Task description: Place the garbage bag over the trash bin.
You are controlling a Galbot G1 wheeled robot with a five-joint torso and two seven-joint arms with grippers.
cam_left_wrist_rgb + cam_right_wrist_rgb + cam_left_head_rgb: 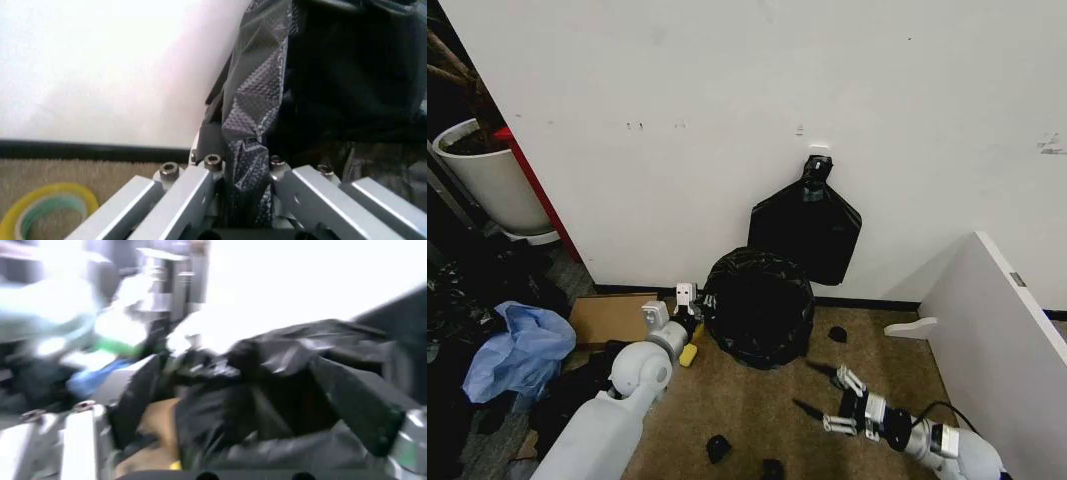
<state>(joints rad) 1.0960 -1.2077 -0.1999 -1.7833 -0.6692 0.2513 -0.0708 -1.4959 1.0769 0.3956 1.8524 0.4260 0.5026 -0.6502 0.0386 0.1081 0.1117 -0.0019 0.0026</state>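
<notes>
Bags and cloth heap up dark at the floor's left edge, hard to tell apart, with one blue cloth (519, 347) on top and one white pot (489, 182) behind, cut off by the frame. One flat cardboard sheet (610, 317) lies by the wall. The left gripper (689, 301) sits at the left side of the bag (758, 306), its two fingers (200, 195) closed on a fold of black plastic (250, 130); one yellow tape roll (47, 212) lies on the carpet just beside it. The bag covers the bin entirely, so no white shows. One flat black bundle (809, 225) hangs on the wall behind. The right gripper (845, 400) hovers apart, spread wide and holding nothing.
</notes>
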